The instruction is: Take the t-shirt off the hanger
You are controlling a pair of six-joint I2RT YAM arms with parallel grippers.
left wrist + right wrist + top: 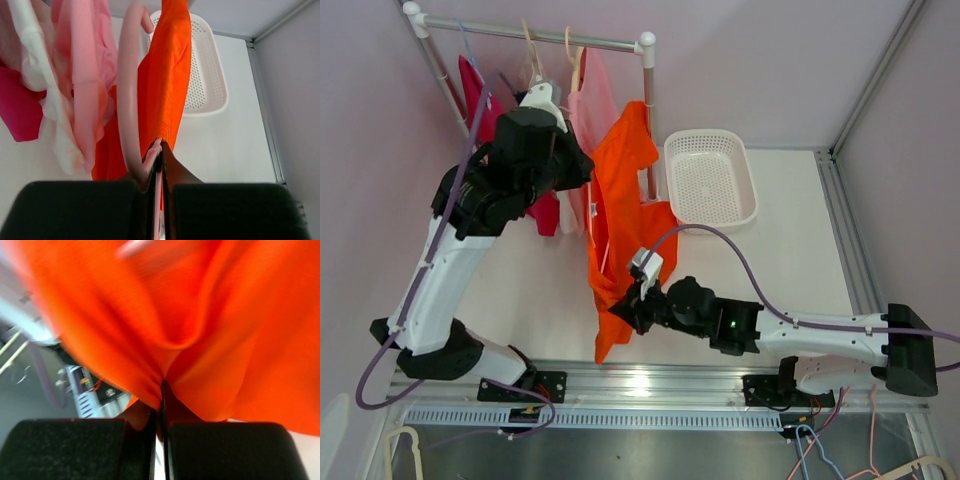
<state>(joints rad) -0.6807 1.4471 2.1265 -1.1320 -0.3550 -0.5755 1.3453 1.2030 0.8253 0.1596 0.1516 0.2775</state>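
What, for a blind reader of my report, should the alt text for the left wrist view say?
The left claw, shut, pinches a pale pink hanger with the orange t-shirt hanging against it. Pink and white garments hang to the left; a white perforated basket sits on the table behind.

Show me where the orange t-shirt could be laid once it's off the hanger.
Free: the empty white basket, the bare table between it and the right wall. Crowded: under the rail, where pink garments and the orange t-shirt hang.
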